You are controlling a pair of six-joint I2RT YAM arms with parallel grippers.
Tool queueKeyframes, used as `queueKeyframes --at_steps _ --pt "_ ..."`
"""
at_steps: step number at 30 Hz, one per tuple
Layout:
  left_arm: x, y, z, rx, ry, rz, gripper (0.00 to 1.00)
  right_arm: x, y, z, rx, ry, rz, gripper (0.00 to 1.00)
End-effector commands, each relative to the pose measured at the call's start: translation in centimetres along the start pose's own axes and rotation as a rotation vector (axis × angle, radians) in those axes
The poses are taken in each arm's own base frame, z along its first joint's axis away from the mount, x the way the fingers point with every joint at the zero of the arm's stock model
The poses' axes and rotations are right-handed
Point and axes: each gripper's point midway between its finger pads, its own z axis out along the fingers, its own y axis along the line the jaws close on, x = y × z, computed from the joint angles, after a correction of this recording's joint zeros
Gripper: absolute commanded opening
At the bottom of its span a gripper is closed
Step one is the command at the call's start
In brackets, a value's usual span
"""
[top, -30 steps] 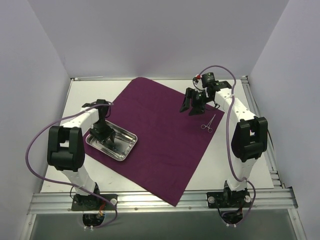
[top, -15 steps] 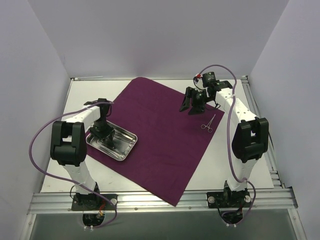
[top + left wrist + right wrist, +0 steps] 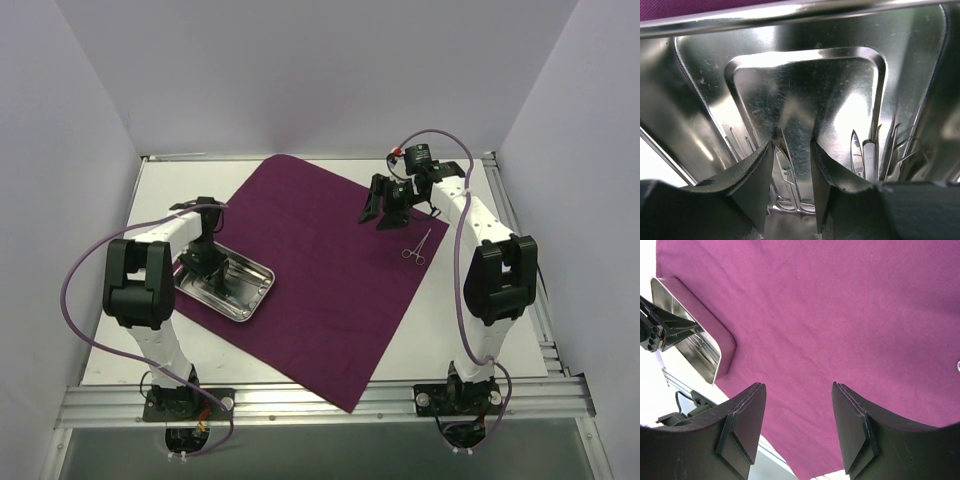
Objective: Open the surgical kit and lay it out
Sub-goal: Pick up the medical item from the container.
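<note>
Left tool [image 3: 791, 147] sits in the steel tray [image 3: 805, 85], fingers narrowly parted astride a ring-handled instrument [image 3: 788, 186]; right tool [image 3: 797, 390] hangs half open, empty, above the purple cloth [image 3: 840, 315].

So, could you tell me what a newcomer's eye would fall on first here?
A big purple cloth lies diagonally across the table. At its left edge the left gripper dips into a shiny steel tray; one ring-handled instrument lies alone at the cloth's right, near the open right gripper.
</note>
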Motion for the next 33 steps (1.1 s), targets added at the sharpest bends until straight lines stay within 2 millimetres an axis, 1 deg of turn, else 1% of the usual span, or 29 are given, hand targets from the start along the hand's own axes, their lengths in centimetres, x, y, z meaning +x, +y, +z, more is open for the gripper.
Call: queueKeyframes --at_steps 1,5,7,11,14,15,17,18,20,22,24,25,31,33 --pt "-0.5 0.4 0.5 0.001 -0.035 -0.033 0.44 0.0 1.4 -1.8 -0.028 -0.032 -0.035 0.56" --pt "-0.4 0.6 1.1 -0.010 -0.038 -0.019 0.43 0.0 1.3 -1.7 -0.028 -0.028 -0.033 0.56" --pt "0.0 0.8 1.3 -0.016 -0.026 -0.013 0.43 0.1 1.3 -1.6 -0.028 -0.024 -0.030 0.56" --pt "0.1 1.4 1.0 -0.005 -0.037 -0.023 0.45 0.1 1.4 -1.7 -0.031 -0.024 -0.029 0.56" --pt "0.3 1.6 1.6 -0.014 -0.034 -0.019 0.45 0.0 1.5 -1.7 -0.036 -0.028 -0.031 0.56" --pt "0.2 1.2 1.7 0.003 -0.039 -0.025 0.45 0.0 1.6 -1.7 -0.037 -0.029 -0.031 0.56" --pt "0.8 1.3 2.1 0.013 -0.025 -0.025 0.45 0.0 1.6 -1.8 -0.036 -0.028 -0.031 0.56" --pt "0.6 0.9 2.3 0.034 -0.036 -0.027 0.45 0.1 1.5 -1.7 -0.034 -0.026 -0.031 0.56" --pt "0.4 0.8 2.3 0.052 -0.059 -0.025 0.45 0.1 1.5 -1.8 -0.033 -0.029 -0.031 0.56" --pt "0.0 0.3 2.5 0.083 -0.086 -0.023 0.45 0.3 1.4 -1.8 -0.031 -0.024 -0.029 0.56" --pt "-0.4 0.4 2.8 0.069 -0.098 -0.013 0.45 0.5 1.3 -1.8 -0.030 -0.022 -0.026 0.56" --pt "-0.6 0.1 2.5 0.072 -0.100 -0.015 0.45 0.5 1.3 -1.8 -0.031 -0.023 -0.027 0.56" --pt "-0.3 -0.1 2.6 0.063 -0.074 -0.022 0.42 0.0 1.8 -2.4 -0.033 -0.040 -0.035 0.56" --pt "-0.3 0.0 2.7 0.052 -0.071 -0.010 0.40 -0.1 1.9 -2.6 -0.033 -0.044 -0.038 0.56"
